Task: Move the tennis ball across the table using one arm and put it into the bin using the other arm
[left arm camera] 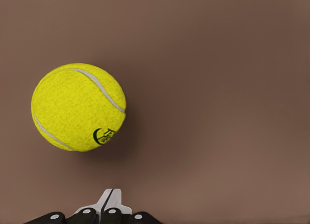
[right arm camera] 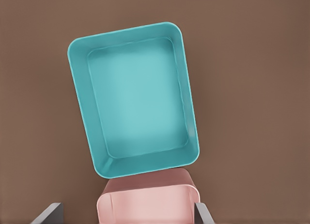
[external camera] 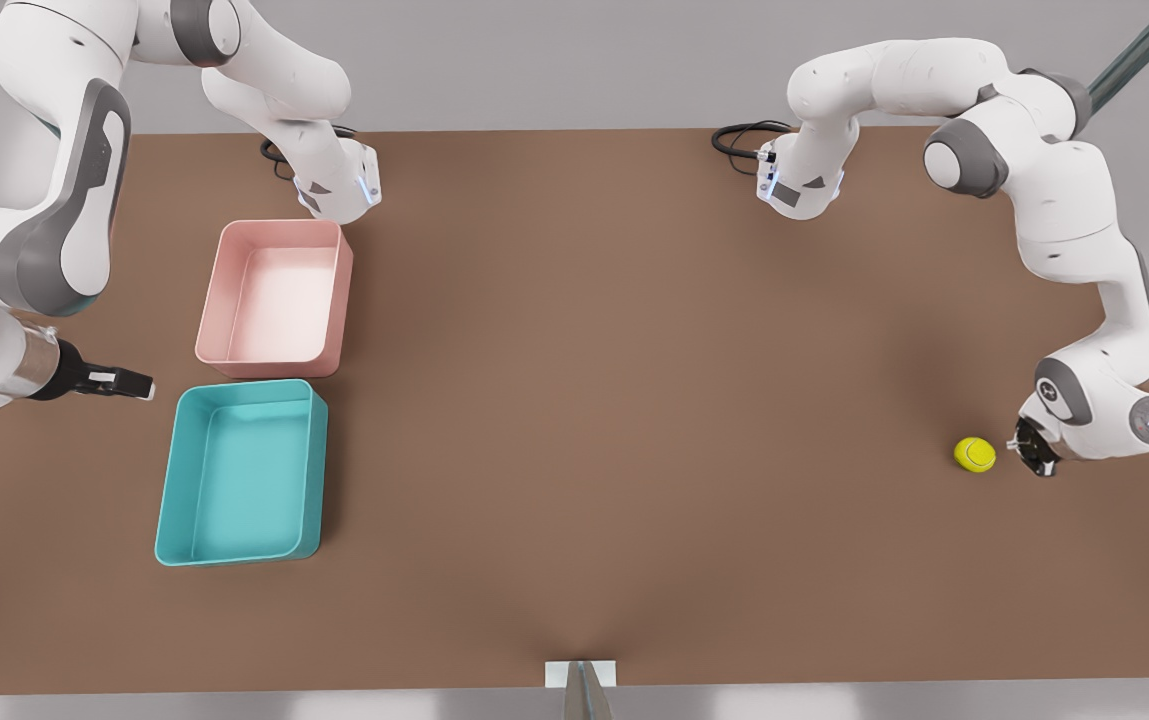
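**Ball lay by the left hand, far from the bin**

The brown counter (external camera: 574, 420) carried everything. On the front view's left stood the teal bin (external camera: 174, 480), empty, with a pink tray (external camera: 217, 290) just beyond it, their near ends almost meeting. The right arm waited on that side; its right hand (external camera: 134, 384) hovered beside the bin's far corner, apart from it, and in the right wrist view two grey fingertips (right arm camera: 48, 213) stood wide apart, so the hand was open and held nothing.

Well across the counter, near the front view's right edge, the tennis ball (external camera: 975, 454) rested on the surface. The left hand (external camera: 1019, 445) sat just beside it, not touching as far as could be seen. In the left wrist view its fingers (left arm camera: 110, 201) were pressed together, so it was closed and empty.

The ball would likely be light, felt-covered and slightly springy, grippy enough for the pads but quick to roll if nudged. A closed hand suits a push; a grasp should pinch across the widest part.

The left wrist view gave the ball's pale seam (left arm camera: 104, 91) and dark logo (left arm camera: 103, 135), lost in the front view. The right wrist view showed the bin's bare floor (right arm camera: 138, 98) squarely from above.
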Controlling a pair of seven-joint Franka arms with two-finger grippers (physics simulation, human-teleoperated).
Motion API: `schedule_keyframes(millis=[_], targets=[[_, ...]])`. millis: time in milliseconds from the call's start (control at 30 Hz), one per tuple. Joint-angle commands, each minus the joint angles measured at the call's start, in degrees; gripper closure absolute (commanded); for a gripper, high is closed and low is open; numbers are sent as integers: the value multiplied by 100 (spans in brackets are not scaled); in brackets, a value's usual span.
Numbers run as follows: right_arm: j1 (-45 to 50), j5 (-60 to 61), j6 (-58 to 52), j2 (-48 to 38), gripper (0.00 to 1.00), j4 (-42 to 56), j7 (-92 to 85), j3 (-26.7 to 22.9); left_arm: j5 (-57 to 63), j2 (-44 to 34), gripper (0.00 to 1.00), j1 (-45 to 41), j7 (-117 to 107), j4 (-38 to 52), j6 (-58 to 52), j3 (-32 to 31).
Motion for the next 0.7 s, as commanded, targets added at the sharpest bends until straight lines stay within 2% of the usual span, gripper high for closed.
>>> schedule_keyframes(millis=[0,233,300,333,367,400,433,467,567,600,633,667], targets=[[0,4,-2,-1,0,3,44,-1,-3,-8,79,2,985,-24,107,10],[0,4,-2,17,0,3,-8,-1,-3,-25,79,-156,396,-15,133,2],[0,4,-2,17,0,3,0,-1,-12,-139,79,-542,-718,-128,90,-33],[0,4,-2,17,0,3,0,-1,-3,-482,79,-815,-2484,-401,-15,-586],[0,4,-2,17,0,3,0,-1,67,-825,79,-1070,-5206,-296,-1182,-1166],[0,4,-2,17,0,3,-8,-1,-213,-834,79,-1062,-6539,73,-2073,-1536],[0,4,-2,25,0,3,-8,-1,-1205,-738,79,-948,-6548,126,-2160,-1344],[0,4,-2,17,0,3,0,-1,-2481,-404,79,-693,-6504,451,-2740,-965],[0,4,-2,17,0,3,-8,-1,-163,-675,79,-1132,-6836,513,-2389,-1097],[0,4,-19,25,0,3,-8,-1,708,-1079,0,-1281,-7277,434,-2389,-1115],[0,4,-37,43,0,12,-8,-1,315,-1615,0,-1299,-8249,188,-2301,-931],[9,4,-46,61,0,12,0,-1,-763,-2229,0,-1509,-11038,126,-3123,-624]])
